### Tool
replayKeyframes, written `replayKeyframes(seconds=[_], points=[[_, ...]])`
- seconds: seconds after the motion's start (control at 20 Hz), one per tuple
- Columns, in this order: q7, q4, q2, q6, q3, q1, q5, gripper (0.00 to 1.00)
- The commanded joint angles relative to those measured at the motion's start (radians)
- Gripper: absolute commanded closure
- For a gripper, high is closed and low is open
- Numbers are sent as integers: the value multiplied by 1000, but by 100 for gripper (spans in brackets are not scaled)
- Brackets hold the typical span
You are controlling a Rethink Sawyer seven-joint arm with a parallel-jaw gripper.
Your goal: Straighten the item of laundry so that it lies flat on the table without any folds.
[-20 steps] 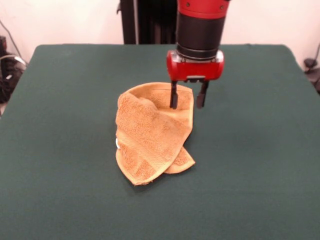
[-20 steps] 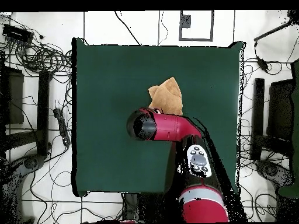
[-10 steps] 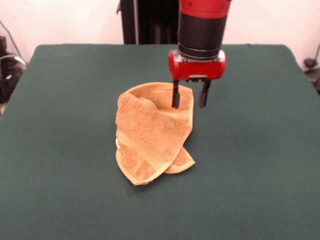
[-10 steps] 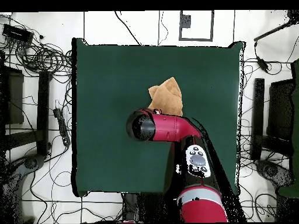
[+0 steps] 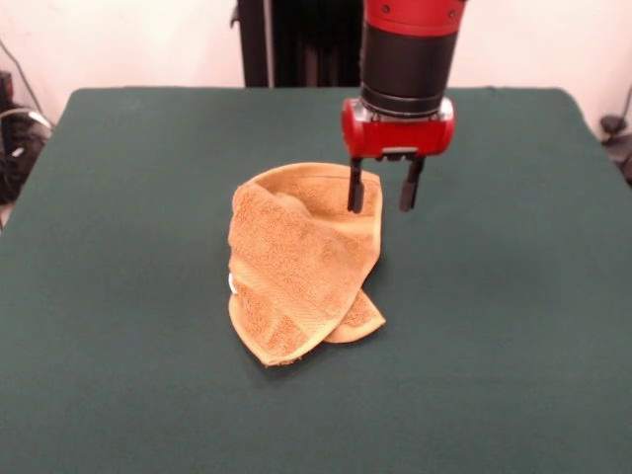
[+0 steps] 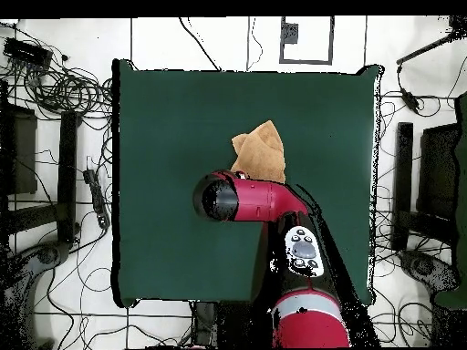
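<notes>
The item of laundry [image 5: 296,267], an orange-tan terry towel, lies folded over itself in a crumpled heap near the middle of the dark green table [image 5: 128,197]. From overhead the towel [image 6: 260,150] shows just beyond the arm, its near part hidden under it. My gripper [image 5: 382,197] hangs open and empty over the towel's far right corner. One fingertip is in front of the towel's far edge and the other is over bare table to its right. A bit of white tag peeks out at the towel's left edge.
Green cloth spreads wide on every side of the towel. In the overhead view, cables [image 6: 55,87] and dark stands [image 6: 68,164] crowd the floor around the table edges.
The gripper has shifted slightly to the right and a touch upward in the front view, staying open. The towel has not moved.
</notes>
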Motion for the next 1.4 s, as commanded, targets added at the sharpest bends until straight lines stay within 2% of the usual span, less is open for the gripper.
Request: replayKeyframes(seconds=[0.05, 1.4], points=[[109, 29, 48, -1, 85, 14, -13, 0], [74, -68, 169, -52, 107, -11, -34, 0]])
